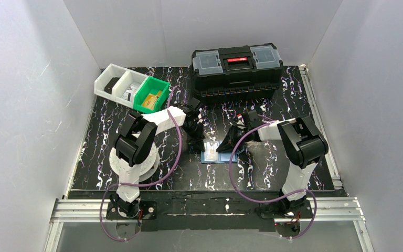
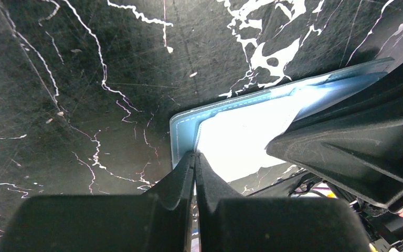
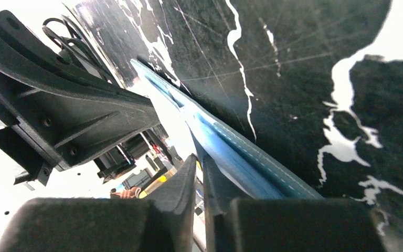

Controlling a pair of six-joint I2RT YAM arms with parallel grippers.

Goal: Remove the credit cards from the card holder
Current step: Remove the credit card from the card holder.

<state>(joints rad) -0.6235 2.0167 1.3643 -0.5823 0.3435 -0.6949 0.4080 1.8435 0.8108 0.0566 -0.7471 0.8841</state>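
Observation:
The blue card holder (image 1: 211, 155) lies open on the black marbled table between my two grippers. In the left wrist view its stitched blue edge (image 2: 183, 126) frames a pale, washed-out inside. My left gripper (image 2: 195, 154) is shut, at the holder's left edge. My right gripper (image 3: 198, 156) is shut on a raised blue layer of the holder (image 3: 231, 152), which shows edge-on. No credit card shows clearly in the holder. Tan flat pieces (image 1: 151, 101) lie in the green bin.
A green bin (image 1: 160, 86) and two white bins (image 1: 116, 81) stand at the back left. A large black toolbox (image 1: 236, 73) stands at the back centre. White walls enclose the table on three sides. The right gripper's body (image 2: 357, 152) crowds the left wrist view.

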